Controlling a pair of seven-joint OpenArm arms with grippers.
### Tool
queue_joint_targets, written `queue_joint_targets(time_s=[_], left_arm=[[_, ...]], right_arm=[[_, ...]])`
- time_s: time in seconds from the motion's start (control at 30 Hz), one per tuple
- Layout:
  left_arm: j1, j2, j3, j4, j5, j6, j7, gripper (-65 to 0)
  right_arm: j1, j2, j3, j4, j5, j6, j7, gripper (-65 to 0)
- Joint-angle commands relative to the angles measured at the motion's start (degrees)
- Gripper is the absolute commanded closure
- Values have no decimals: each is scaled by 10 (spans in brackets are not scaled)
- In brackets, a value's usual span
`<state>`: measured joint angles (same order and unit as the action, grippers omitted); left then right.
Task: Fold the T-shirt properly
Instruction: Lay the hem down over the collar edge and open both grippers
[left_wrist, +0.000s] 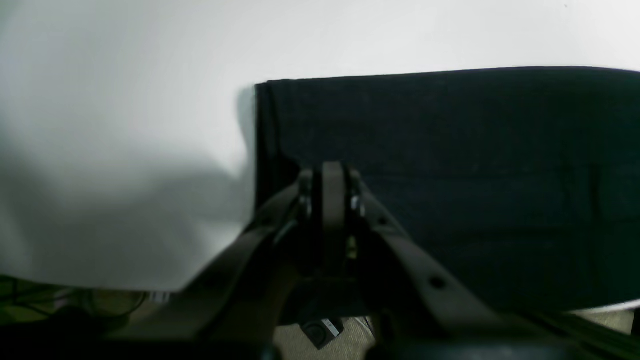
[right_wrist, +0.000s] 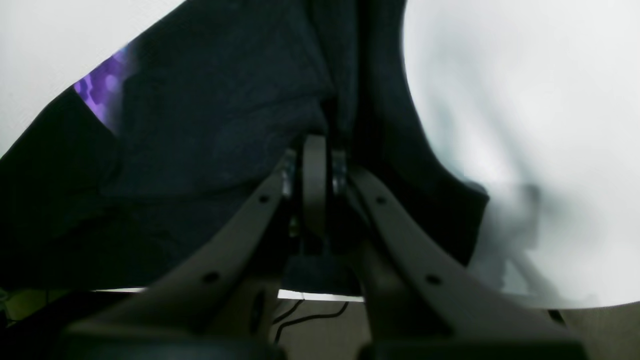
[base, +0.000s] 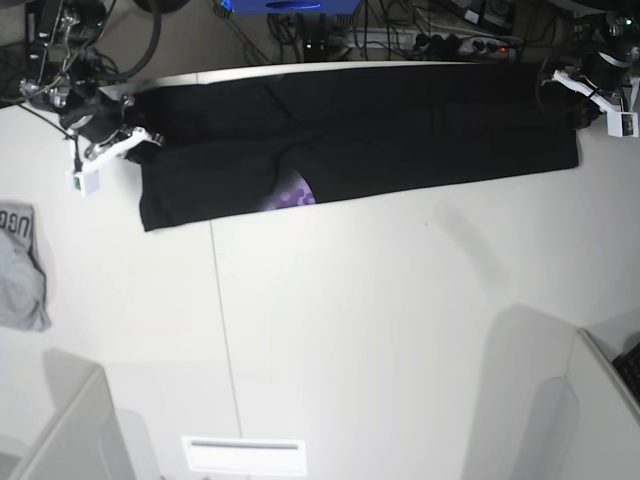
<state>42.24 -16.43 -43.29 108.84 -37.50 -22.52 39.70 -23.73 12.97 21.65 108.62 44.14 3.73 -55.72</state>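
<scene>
Black shirt (base: 400, 130) stretched in a long narrow band across the far part of the white tabletop (base: 380, 330), long axis running side to side, a patch of purple print (base: 293, 193) peeking out at the near edge of the shirt. One tool at each end of the shirt: left tool (base: 590, 88) at the end on the base view's right, right tool (base: 105, 140) at the end on that view's left, so each arm sits nearest its own end and the whole cloth lies between them. Left tool (left_wrist: 332, 187) pressed together over the shirt's (left_wrist: 450, 175) corner, just inside a straight side edge; whether cloth actually sits between the jaws cannot be told from the dark frame. Right tool (right_wrist: 315, 165) likewise pressed together over shirt (right_wrist: 210, 125) fabric, whether pinching a fold or not is not certain. Coming move likely turns on that side-to-side axis: one end carried along the shirt toward the other, or the far edge drawn toward the near one. Near the shirt, broad bare tabletop, a seam running through it. Well apart from the shirt, a small grey garment (base: 22, 265) at the base view's left edge. Behind the shirt, cables and gear (base: 420, 30) beyond the tabletop.
</scene>
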Motion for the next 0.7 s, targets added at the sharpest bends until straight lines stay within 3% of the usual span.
queue_joint_targets(time_s=[0.0, 0.1, 0.23, 0.3, 0.4, 0.47, 0.53, 0.63, 0.67], left_arm=[[6, -8, -7, 8, -4, 1, -12, -64], [7, -8, -8, 8, -4, 1, -12, -267], [11, -8, -46, 12, -8, 0, -12, -512], [8, -7, -61, 14, -9, -6, -12, -566], [6, -1, -66, 18, -11, -39, -12, -568], [2, 10, -67, 14, -25, -60, -12, -528], [-4, 19, -67, 10, -25, -65, -12, -413], [-26, 29, -63, -21, -20, -64, -12, -92], [-33, 29, -63, -34, -20, -64, -12, 0]], right_arm=[[-4, 7, 5, 8, 5, 1, 8, -107], [-15, 9, 5, 9, 5, -1, 27, -219], [-37, 10, 5, 11, 5, -1, 68, -221], [-47, 10, 5, 17, 5, 4, 99, -221], [-65, 10, 1, 40, 5, 4, 166, -221], [-74, 11, -2, 58, 5, 5, 204, -219], [-70, 11, -4, 62, 5, 28, 208, -183], [-52, 11, -30, 47, 5, 71, 195, 0], [-42, 11, -36, 39, 5, 74, 181, 0]])
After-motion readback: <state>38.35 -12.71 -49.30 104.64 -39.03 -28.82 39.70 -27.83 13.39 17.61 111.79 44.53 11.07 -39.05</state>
